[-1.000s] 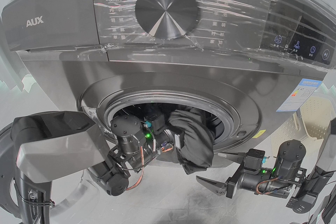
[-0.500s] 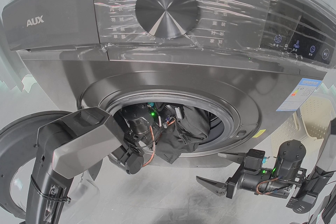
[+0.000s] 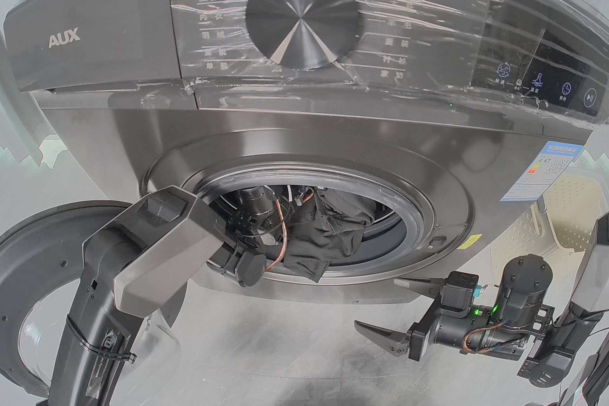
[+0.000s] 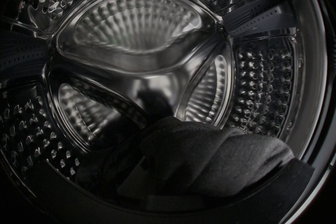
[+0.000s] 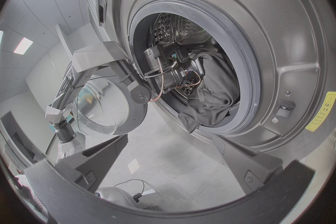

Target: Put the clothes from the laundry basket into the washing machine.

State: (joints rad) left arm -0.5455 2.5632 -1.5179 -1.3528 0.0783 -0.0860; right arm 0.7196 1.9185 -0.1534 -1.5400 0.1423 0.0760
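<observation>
Clothes (image 3: 323,229) lay across the washing machine's (image 3: 380,141) near drum rim; left gripper (image 5: 195,72) sat inside, grasp untellable; right gripper (image 3: 375,303) hung spread outside, rightward.

The garment (image 3: 323,229) is matt dark cloth, the drum (image 4: 133,28) glossy dimpled metal, the washing machine (image 3: 330,137) satin metal.

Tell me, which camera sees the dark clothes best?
The right wrist view: the dark clothes show well lit in the washing machine opening, one corner hanging over the rim. The head view shows them partly behind the left arm. The left wrist view shows dim folds inside the drum.
</observation>
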